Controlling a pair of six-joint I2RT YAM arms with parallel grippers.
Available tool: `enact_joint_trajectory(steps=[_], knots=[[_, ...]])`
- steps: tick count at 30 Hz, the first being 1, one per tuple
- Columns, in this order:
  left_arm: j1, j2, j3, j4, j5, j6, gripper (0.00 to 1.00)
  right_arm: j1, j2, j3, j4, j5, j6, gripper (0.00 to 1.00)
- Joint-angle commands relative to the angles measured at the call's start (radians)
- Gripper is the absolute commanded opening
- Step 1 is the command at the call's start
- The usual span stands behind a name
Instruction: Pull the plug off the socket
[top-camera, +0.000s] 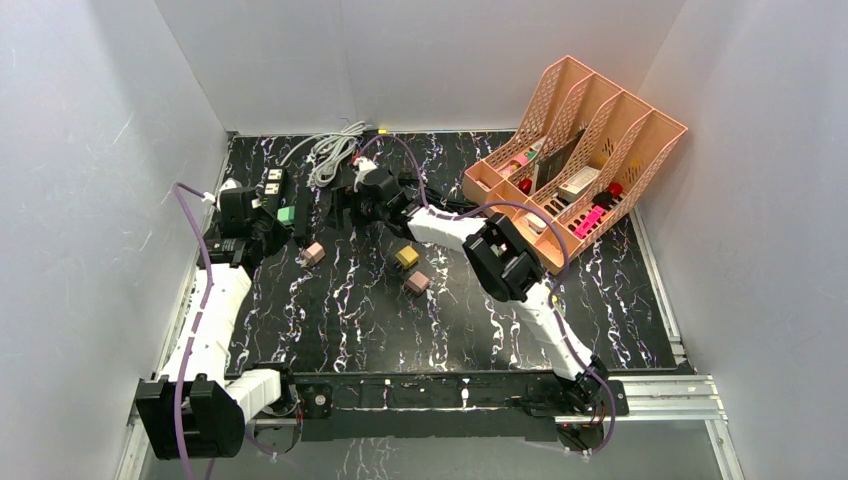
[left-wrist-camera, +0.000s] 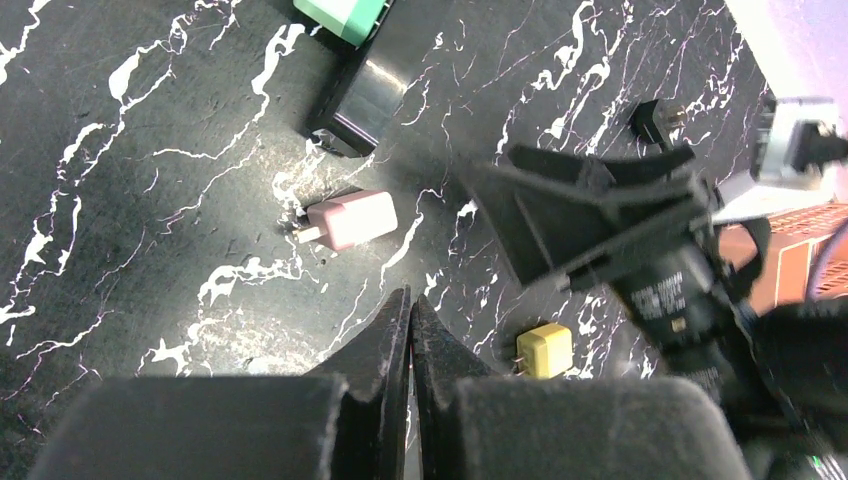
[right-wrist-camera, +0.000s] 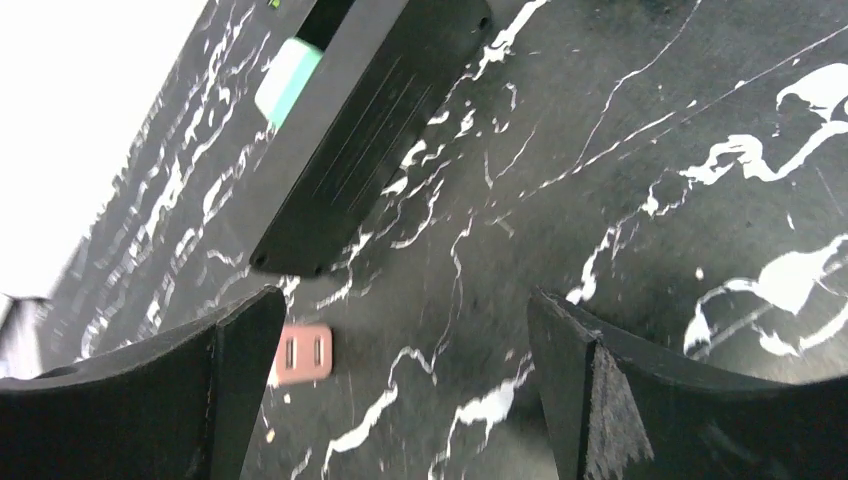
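Robot lab test cell: plain white walls (top-camera: 90, 150) box in a black marbled table (top-camera: 350, 320), with aluminium rails (top-camera: 660, 398) along the near edge. Left arm (top-camera: 215, 320) and right arm (top-camera: 540, 310) are bolted there, with purple cables (top-camera: 510, 204) running exposed. On the table are test props: power strip (top-camera: 300, 215), loose plugs (top-camera: 406, 257), pink rack (top-camera: 620, 130).

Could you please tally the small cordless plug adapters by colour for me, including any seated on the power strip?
Pink plugs: 2
Yellow plug: 1
Green plug: 1, on the power strip
Black plug: 1, clear only in the left wrist view
Total: 5
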Motion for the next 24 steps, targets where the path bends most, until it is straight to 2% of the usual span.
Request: enact_joint_trajectory(steps=[1,4,10,18,20,23,24], knots=[[0.012,0.012,-0.016,0.005,0.003,0.021,0.00,0.086,-0.185,-0.167,0.081,0.090,-0.262,0.98],[0.036,0.041,-0.024,0.012,0.042,0.021,0.00,0.107,-0.196,-0.211,0.105,0.061,-0.262,0.98],[0.066,0.051,-0.055,0.031,0.089,0.014,0.00,0.120,-0.151,-0.192,0.094,-0.007,-0.254,0.95],[0.080,0.055,-0.077,0.042,0.100,0.022,0.00,0.188,-0.052,-0.056,-0.030,0.044,-0.334,0.86],[0.081,0.054,-0.082,0.045,0.101,0.025,0.00,0.203,-0.027,-0.024,-0.044,0.042,-0.351,0.70],[0.084,0.051,-0.087,0.044,0.101,0.030,0.00,0.204,-0.025,-0.033,-0.046,0.040,-0.361,0.31],[0.084,0.052,-0.088,0.046,0.101,0.032,0.00,0.204,-0.039,-0.055,-0.036,0.051,-0.372,0.28]])
